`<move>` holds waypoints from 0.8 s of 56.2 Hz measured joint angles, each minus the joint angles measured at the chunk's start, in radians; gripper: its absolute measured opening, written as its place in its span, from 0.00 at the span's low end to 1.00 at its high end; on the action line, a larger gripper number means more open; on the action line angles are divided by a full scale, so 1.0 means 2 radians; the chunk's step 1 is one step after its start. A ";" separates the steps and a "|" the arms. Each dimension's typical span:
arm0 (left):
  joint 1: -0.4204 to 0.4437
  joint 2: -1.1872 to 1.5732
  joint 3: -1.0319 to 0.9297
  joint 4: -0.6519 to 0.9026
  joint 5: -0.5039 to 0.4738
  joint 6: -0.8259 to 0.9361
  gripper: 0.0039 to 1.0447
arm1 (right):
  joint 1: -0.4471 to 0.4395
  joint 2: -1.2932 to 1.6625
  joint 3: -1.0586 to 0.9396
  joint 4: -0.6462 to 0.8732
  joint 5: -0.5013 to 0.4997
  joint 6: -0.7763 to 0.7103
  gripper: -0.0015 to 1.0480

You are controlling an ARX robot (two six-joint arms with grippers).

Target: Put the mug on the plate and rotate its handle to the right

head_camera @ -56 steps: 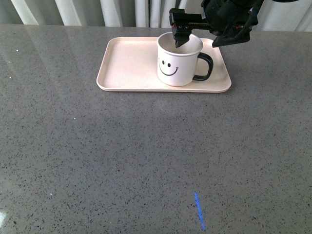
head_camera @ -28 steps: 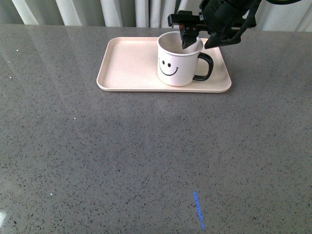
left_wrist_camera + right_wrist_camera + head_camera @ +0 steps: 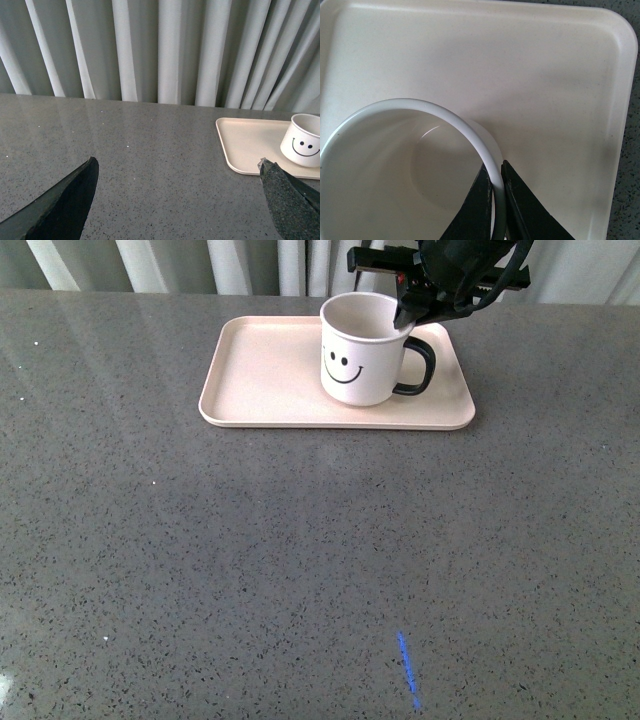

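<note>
The white mug (image 3: 362, 360) with a black smiley face stands on the pale pink plate (image 3: 260, 370) at the far middle of the table. Its black handle (image 3: 418, 366) points right. My right gripper (image 3: 405, 312) is shut on the mug's far right rim, one finger inside and one outside. The right wrist view shows the rim (image 3: 465, 130) pinched between the black fingertips (image 3: 481, 186) over the plate (image 3: 545, 90). My left gripper (image 3: 177, 172) is open and empty above bare table; the mug (image 3: 302, 141) and the plate (image 3: 245, 145) show beyond it.
The grey speckled table (image 3: 300, 560) spreads wide in front of the plate. Pale curtains (image 3: 165, 50) hang behind the table's far edge. A short blue streak (image 3: 408, 672) marks the table near the front.
My right gripper has shifted right along the mug's rim and closed on it. The mug has moved slightly back and the smiley face has turned a little left.
</note>
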 joint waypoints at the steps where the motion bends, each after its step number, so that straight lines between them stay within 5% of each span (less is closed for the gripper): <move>1: 0.000 0.000 0.000 0.000 0.000 0.000 0.91 | -0.001 0.000 0.002 -0.001 -0.002 0.000 0.02; 14: 0.000 0.000 0.000 0.000 0.000 0.000 0.91 | -0.017 -0.006 0.017 -0.021 -0.017 -0.019 0.02; 45: 0.000 0.000 0.000 0.000 0.000 0.000 0.91 | -0.052 -0.023 0.018 -0.053 -0.105 -0.191 0.02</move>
